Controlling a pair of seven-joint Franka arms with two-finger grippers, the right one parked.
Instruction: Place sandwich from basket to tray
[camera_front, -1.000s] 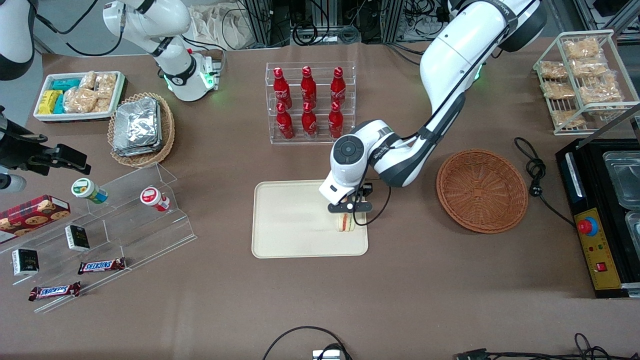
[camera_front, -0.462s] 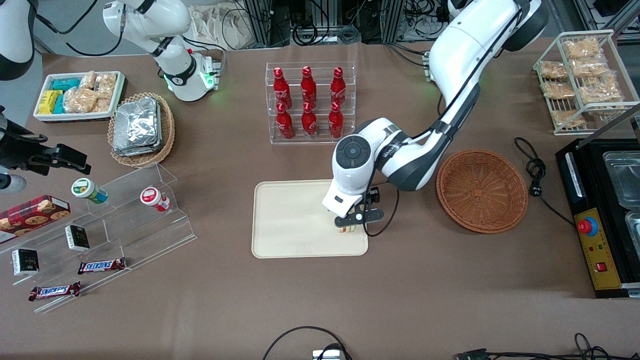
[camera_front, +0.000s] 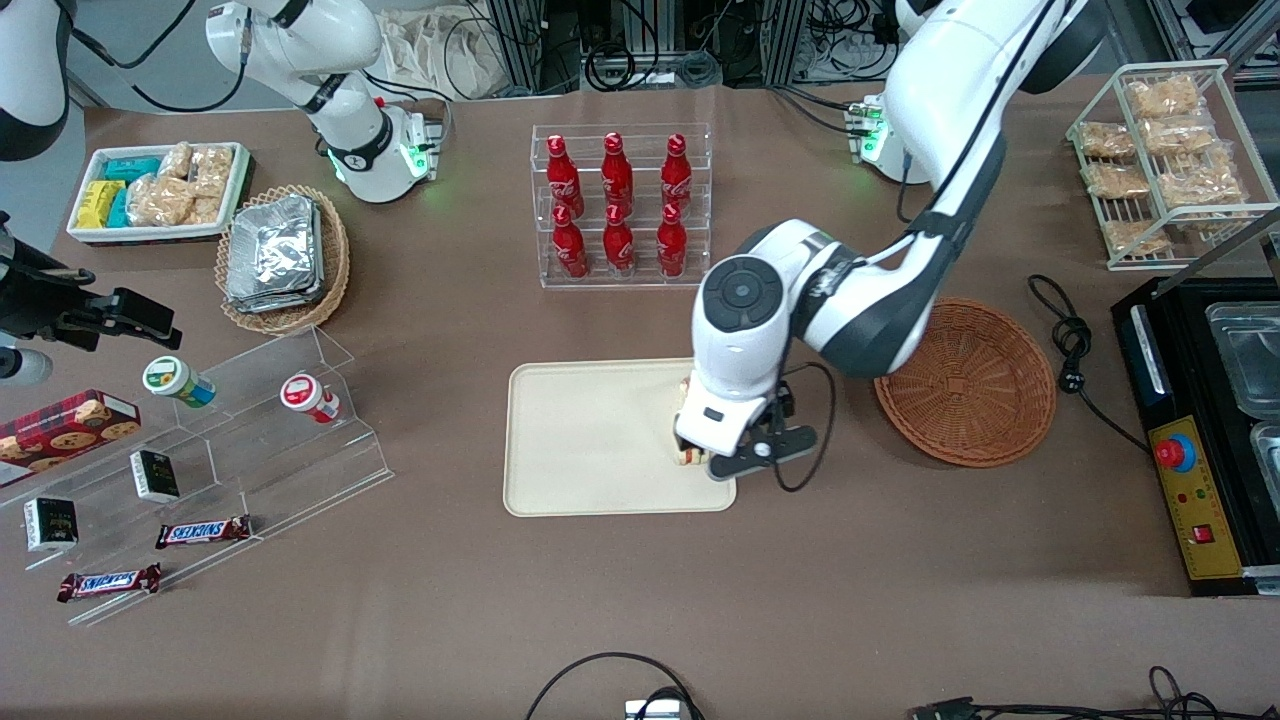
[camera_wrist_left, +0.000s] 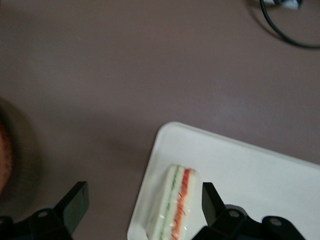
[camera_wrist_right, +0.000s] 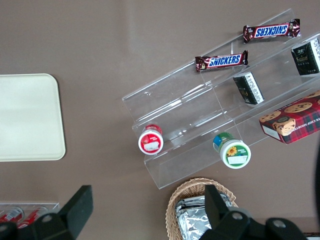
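The sandwich (camera_wrist_left: 177, 205), a pale wedge with green and red filling stripes, lies on the cream tray (camera_wrist_left: 250, 165) near the tray's corner toward the working arm's end. My left gripper (camera_wrist_left: 142, 200) hovers above it, open, with one finger on each side and neither touching it. In the front view the wrist (camera_front: 715, 415) covers most of the sandwich (camera_front: 688, 457), which rests near the edge of the tray (camera_front: 580, 440). The reddish-brown wicker basket (camera_front: 965, 385) sits beside the tray toward the working arm's end, with nothing in it.
A clear rack of red bottles (camera_front: 620, 205) stands farther from the front camera than the tray. A black cable (camera_front: 1065, 340) and a black machine (camera_front: 1200, 430) lie past the basket. A clear stepped shelf (camera_front: 250, 430) with snacks sits toward the parked arm's end.
The gripper has let go of the sandwich and risen, drifting slightly toward the basket and the front camera. The sandwich stays on the tray.
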